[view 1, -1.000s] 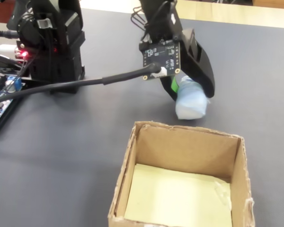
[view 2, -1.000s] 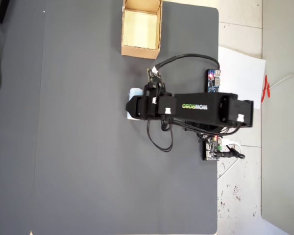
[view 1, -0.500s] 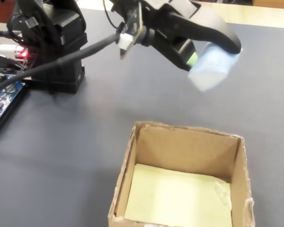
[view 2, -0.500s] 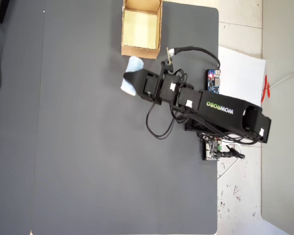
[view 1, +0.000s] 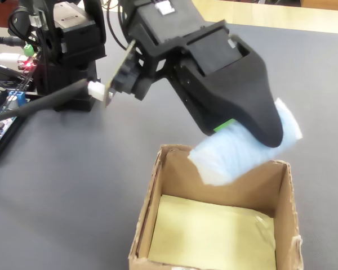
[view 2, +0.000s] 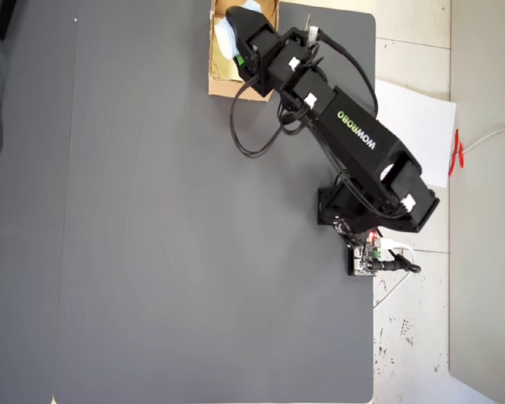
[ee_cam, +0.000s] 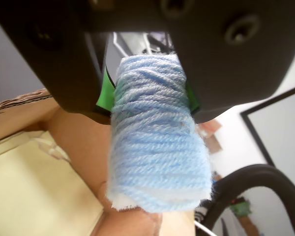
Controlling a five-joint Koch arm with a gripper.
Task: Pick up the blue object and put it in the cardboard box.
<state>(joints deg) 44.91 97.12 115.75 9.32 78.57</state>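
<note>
I hold the pale-blue yarn roll, the blue object [view 1: 245, 149], over the cardboard box [view 1: 281, 197] as the carry step gives way to the drop. In the fixed view the roll hangs tilted above the far wall of the box, its lower end already dipping past the rim toward the yellowish floor. The pincer [ee_cam: 147, 98] is clenched on the roll's upper part: in the wrist view the black jaws with green pads press on it from 9 and 3 o'clock, and most of its length sticks out below them toward 6 o'clock. The overhead view shows the arm [view 2: 353, 135] stretched across the dark worktop [view 2: 151, 210] from its base near 4 o'clock to the box at 12 o'clock, the box largely covered by the arm's head. My judgement is that the next move calls for a small advance so that the roll sits fully over the opening, then a release; dropped too near the far wall, it could catch on the flap.
</note>
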